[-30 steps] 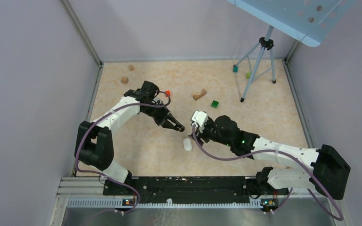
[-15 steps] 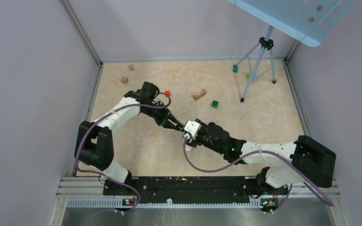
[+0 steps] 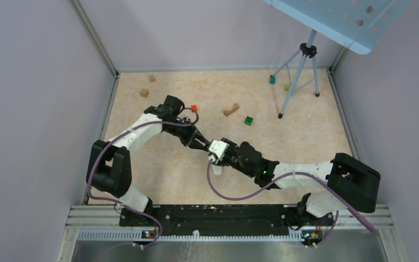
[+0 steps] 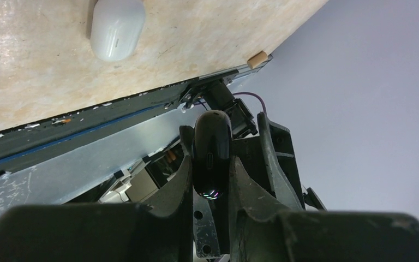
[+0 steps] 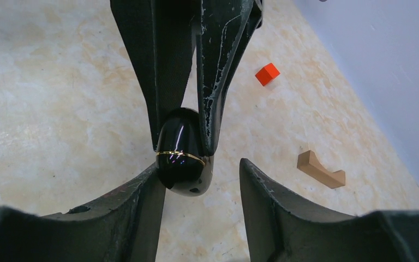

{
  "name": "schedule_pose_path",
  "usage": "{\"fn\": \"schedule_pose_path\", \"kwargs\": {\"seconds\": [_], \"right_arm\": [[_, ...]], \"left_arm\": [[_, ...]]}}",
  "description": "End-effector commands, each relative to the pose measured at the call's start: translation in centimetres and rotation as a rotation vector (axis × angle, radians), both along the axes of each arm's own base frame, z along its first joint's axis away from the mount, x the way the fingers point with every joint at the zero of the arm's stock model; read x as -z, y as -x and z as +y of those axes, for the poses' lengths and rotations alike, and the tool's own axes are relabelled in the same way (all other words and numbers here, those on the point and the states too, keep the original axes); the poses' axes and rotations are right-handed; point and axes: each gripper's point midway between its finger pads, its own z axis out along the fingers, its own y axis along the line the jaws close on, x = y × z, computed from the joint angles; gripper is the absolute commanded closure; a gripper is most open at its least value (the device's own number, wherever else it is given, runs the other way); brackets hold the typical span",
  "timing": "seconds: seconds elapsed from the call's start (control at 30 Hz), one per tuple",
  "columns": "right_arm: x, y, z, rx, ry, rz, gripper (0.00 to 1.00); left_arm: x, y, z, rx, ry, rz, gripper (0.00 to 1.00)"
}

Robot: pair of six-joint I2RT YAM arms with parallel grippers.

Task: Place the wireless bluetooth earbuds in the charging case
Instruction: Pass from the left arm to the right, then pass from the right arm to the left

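Now that the right arm has swung in from the lower right of the overhead view, its end effector (image 5: 199,173) brackets the black case (image 5: 181,153), jaws narrowing but not yet clamped. The left end effector (image 4: 213,164) pinches that case above the tabletop (image 5: 43,109), so a handover looks underway. A white pod (image 4: 117,27) lies just beneath. The right arm stretches low and long, while the left arm angles down from the upper left.
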Motion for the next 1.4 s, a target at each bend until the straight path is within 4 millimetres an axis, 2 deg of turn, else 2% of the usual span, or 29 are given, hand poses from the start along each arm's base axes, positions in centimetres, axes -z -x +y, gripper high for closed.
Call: {"fn": "schedule_pose_path", "kwargs": {"seconds": [0.0, 0.13, 0.37, 0.4, 0.43, 0.5, 0.57, 0.6, 0.67, 0.8, 0.9, 1.07, 1.17, 1.27, 1.37], "right_arm": [[-4.2, -0.4, 1.9, -0.008, -0.12, -0.061, 0.51], [-4.0, -0.5, 2.2, -0.014, -0.114, -0.058, 0.59], [-4.4, -0.5, 2.1, -0.002, -0.123, -0.046, 0.91], [-4.3, -0.5, 2.0, 0.0, -0.118, -0.037, 0.97], [-4.3, -0.5, 2.0, 0.0, -0.118, -0.032, 1.0], [-4.0, -0.5, 1.7, 0.015, -0.119, -0.025, 1.0], [-3.9, -0.6, 1.2, 0.033, -0.122, -0.026, 1.0], [-3.8, -0.6, 1.0, 0.042, -0.125, -0.021, 1.0], [-3.4, -0.5, 0.6, 0.057, -0.112, 0.011, 1.0], [-2.4, 0.3, 0.3, 0.054, -0.053, 0.136, 1.0], [-2.0, 0.9, -0.8, 0.057, -0.087, 0.276, 1.0], [-4.2, 2.0, -2.1, -0.036, -0.311, 0.704, 1.0], [-5.1, 1.8, -3.1, -0.043, -0.368, 0.818, 1.0], [-5.8, 1.5, -3.8, -0.057, -0.43, 0.915, 1.0], [-7.0, 1.0, -4.4, -0.087, -0.539, 0.984, 1.0]], "left_arm": [[-0.6, 0.2, -0.2, 0.002, 0.037, -0.01, 1.0], [-0.5, 0.3, -0.2, 0.005, 0.042, -0.003, 1.0], [-0.7, 0.1, -0.2, -0.001, 0.045, -0.02, 1.0], [-0.7, 0.1, -0.2, -0.001, 0.049, -0.021, 0.95], [-0.7, 0.1, -0.3, -0.002, 0.05, -0.017, 0.87], [-0.8, 0.0, -0.3, -0.003, 0.054, -0.02, 0.64], [-1.1, -0.2, -0.3, -0.006, 0.056, -0.04, 0.3], [-1.4, -0.4, -0.4, -0.01, 0.058, -0.055, 0.19], [-2.0, -0.8, -0.3, -0.017, 0.056, -0.075, 0.02], [-2.6, -1.5, 1.0, -0.026, 0.053, -0.111, 0.01], [-3.4, -2.6, 2.4, -0.043, 0.054, -0.192, 0.01], [-5.3, -4.6, 3.3, 0.101, 0.019, -0.546, 0.01], [-5.0, -6.1, 4.9, 0.121, -0.129, -0.651, 0.01], [-5.4, -7.4, 5.8, 0.097, -0.202, -0.749, 0.01], [-6.4, -7.5, 5.2, 0.103, -0.144, -0.843, 0.01]]}}
